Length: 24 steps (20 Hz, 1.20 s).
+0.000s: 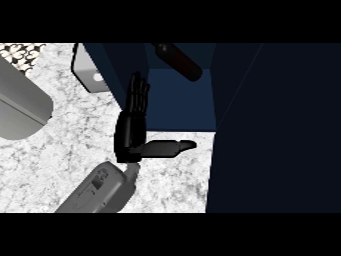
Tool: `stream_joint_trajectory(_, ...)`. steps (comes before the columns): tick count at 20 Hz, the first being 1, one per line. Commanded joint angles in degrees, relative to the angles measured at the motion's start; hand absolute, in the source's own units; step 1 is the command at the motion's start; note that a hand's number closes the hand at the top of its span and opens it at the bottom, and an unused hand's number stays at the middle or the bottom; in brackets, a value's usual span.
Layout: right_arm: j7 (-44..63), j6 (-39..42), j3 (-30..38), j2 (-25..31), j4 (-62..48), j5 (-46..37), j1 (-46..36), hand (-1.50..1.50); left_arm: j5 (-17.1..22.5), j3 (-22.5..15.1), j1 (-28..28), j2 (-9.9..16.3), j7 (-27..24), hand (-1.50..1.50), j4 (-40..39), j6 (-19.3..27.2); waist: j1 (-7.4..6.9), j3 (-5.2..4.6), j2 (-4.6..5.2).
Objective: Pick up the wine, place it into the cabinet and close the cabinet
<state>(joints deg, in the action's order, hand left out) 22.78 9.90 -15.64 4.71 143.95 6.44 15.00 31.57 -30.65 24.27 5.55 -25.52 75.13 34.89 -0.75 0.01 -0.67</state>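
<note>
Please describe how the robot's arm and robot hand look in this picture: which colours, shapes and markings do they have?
One arm shows. The light grey, boxy forearm has rounded edges and small dark markings on its upper face. It ends in a glossy black robot hand with long, segmented fingers and a thick, rounded thumb. No cables or sleeves are visible.

A kitchen, to judge by the speckled white stone tabletop [62,150], the dark blue cabinet [276,125] standing on it with an open compartment, a dark wine bottle [179,62] lying inside, and a grey appliance [10,100] at the left edge.
</note>
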Motion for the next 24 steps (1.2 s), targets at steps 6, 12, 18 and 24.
stream_joint_trajectory(6,7.5,-0.4,-1.3,2.5,13.8,3.0,2.8,-1.50,-4.8,-7.1,-15.4,4.2,1.5,-1.50,21.2,4.8,0.52,-0.04,0.15)
stream_joint_trajectory(12,8.3,8.3,-7.2,9.1,10.1,5.3,2.2,1.50,-4.8,-5.7,-22.0,9.3,-0.1,-1.50,25.3,2.3,0.38,-0.05,0.21)
stream_joint_trajectory(18,8.8,10.2,-18.0,8.9,10.1,4.8,3.7,1.50,-5.5,-6.1,-29.4,13.8,-1.6,-1.50,31.7,1.6,0.29,-0.08,0.22)
stream_joint_trajectory(24,9.7,9.0,-24.2,6.9,11.0,-0.5,1.1,1.50,-3.7,-3.7,-36.8,19.1,-2.8,-1.50,37.1,-1.5,0.27,-0.17,-0.03)
